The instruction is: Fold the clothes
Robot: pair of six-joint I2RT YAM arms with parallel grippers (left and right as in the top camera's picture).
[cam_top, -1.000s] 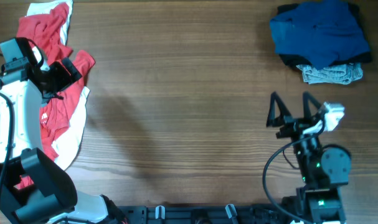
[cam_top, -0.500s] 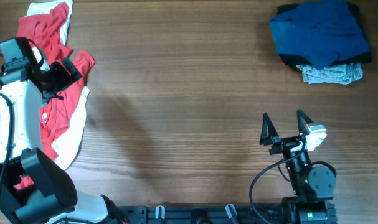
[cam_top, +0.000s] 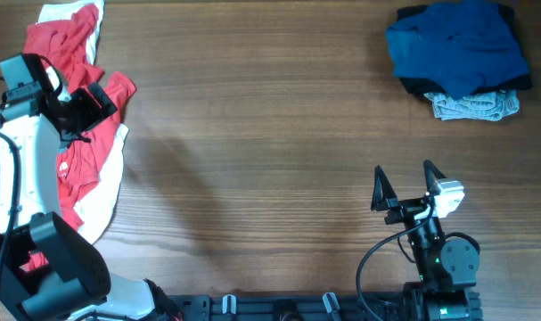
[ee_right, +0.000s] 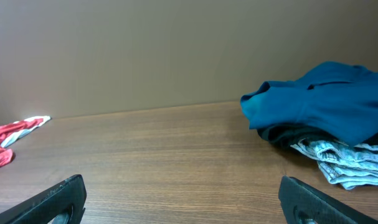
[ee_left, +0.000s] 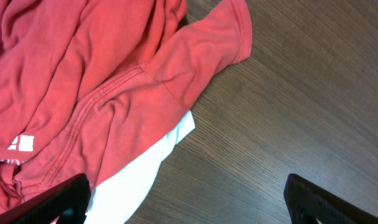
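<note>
Brown wood table (cam_top: 270, 134), wide-open right gripper (cam_top: 402, 169) facing bare wood, crumpled dark-blue T-shirt (cam_top: 457, 45) well beyond, wide-open left gripper (ee_left: 185, 186) over edge of red cloth shirt (ee_left: 83, 81)

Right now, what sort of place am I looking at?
Probably a robot test bench for laundry folding: a wooden table, a red shirt and a blue shirt heaped at opposite ends, a plain wall behind.

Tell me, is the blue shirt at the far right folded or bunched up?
Bunched up: the blue shirt lies in a lumpy heap over a black garment and light-blue denim, with no flat folds.
</note>
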